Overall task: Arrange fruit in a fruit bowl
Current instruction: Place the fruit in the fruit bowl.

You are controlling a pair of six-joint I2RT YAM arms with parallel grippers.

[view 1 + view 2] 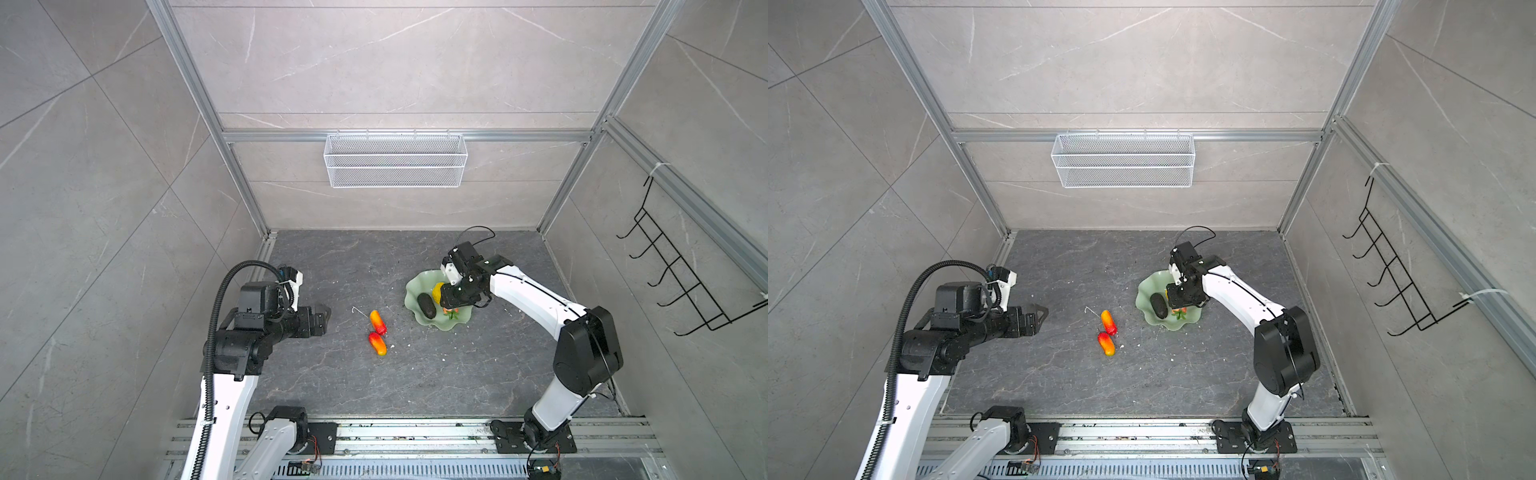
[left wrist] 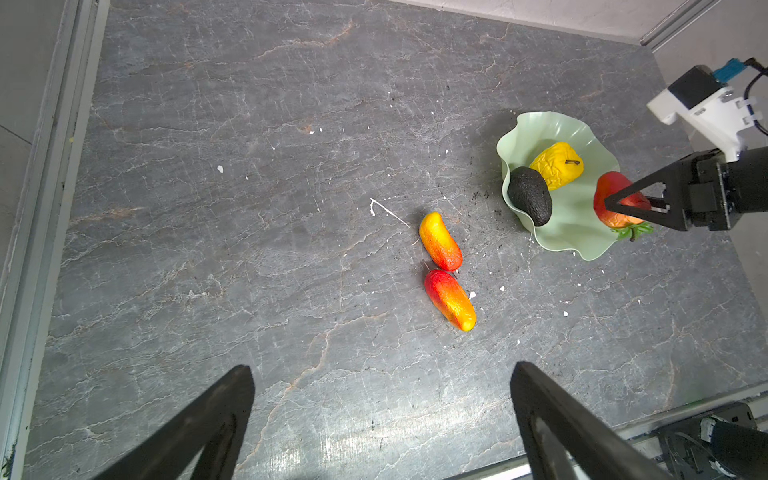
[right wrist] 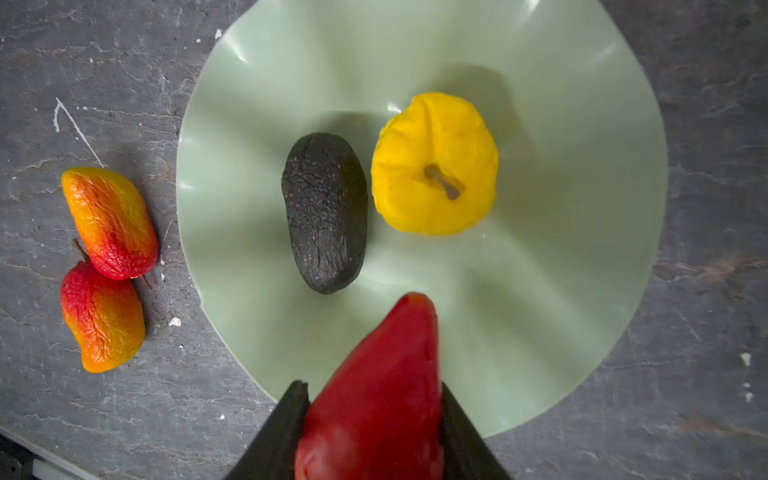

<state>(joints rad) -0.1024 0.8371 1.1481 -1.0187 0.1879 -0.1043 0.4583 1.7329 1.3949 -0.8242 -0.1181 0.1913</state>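
Right wrist view: right gripper (image 3: 372,390) clamped narrow on a red toy strawberry (image 3: 382,365), tip pointing ahead over the near side of the shallow mint-green wavy-rimmed bowl (image 3: 561,291). Bare green below: likely just lower and release. Farther in, wrinkled blackish oval fruit (image 3: 326,212) just beside knobbly yellow round fruit (image 3: 434,164). Beyond, in a top view at 8 o'clock from the bowl, two red-orange-yellow elongated fruits (image 1: 377,322) end to end on the grey stone table (image 1: 332,374), long axes 11-to-5, nearer the left gripper (image 1: 325,318), spread wide, empty.
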